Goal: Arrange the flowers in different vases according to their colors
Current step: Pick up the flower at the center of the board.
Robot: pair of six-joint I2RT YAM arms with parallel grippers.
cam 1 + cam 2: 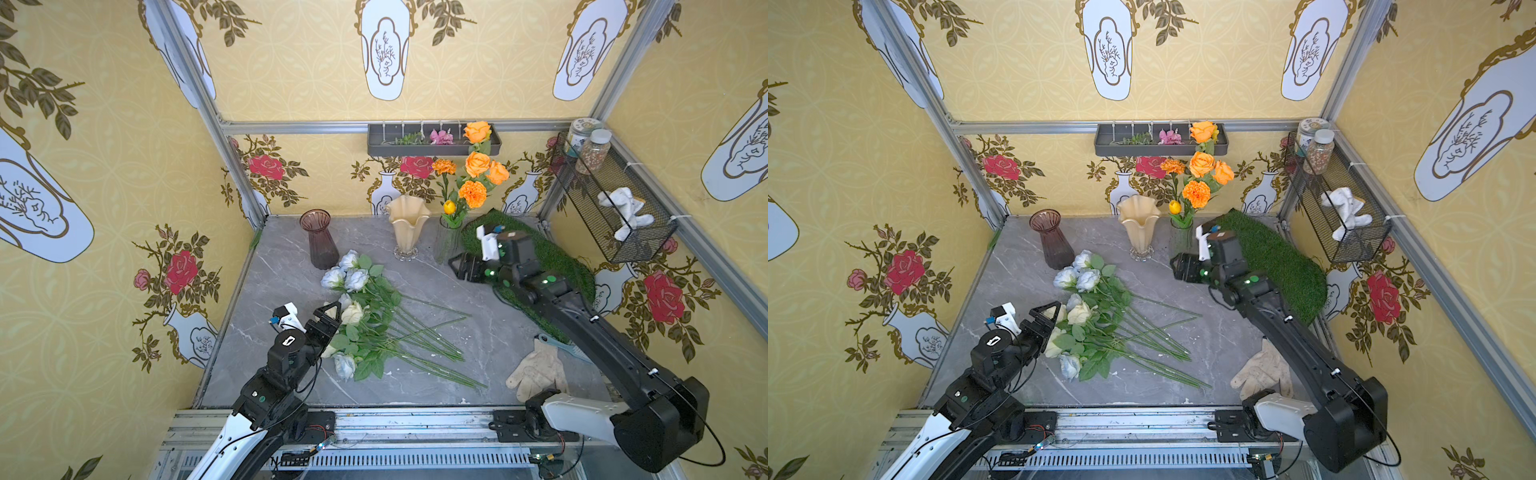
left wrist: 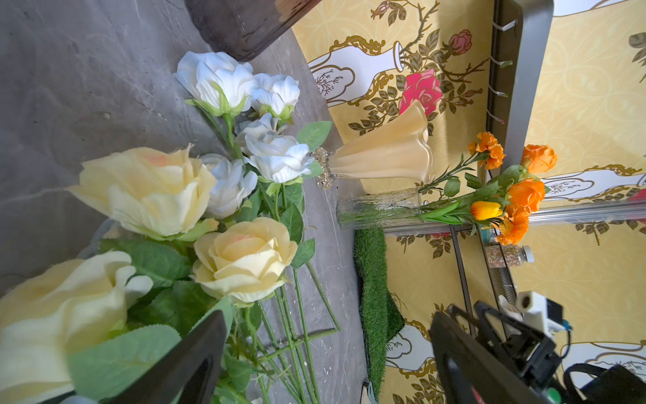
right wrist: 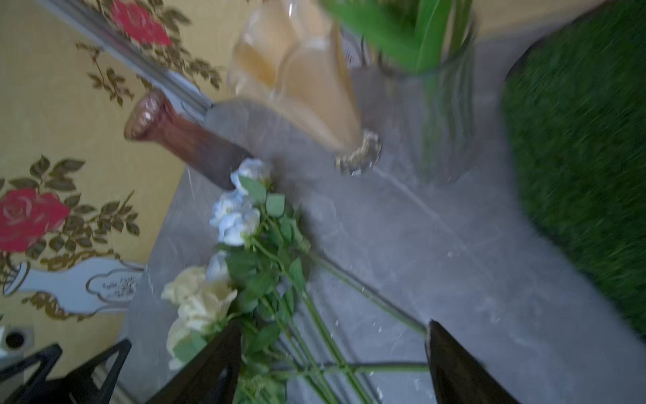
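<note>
Glove (image 1: 538, 372), grass mat (image 1: 555, 257), wire basket (image 1: 592, 195)

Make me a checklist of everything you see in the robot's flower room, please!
Surface: grey marble tabletop, white veins.
Job's things: orange flowers in the clear vase; cream vase and purple vase empty; white and cream roses lying on the tabletop.
Clutter: glove, grass mat.
Grippers: left gripper open beside those roses; right gripper open, holding nothing.
Cables: black cable looping behind the right arm.
Surroundings: wall shelf, wire basket with jars, flowered wallpaper.
</note>
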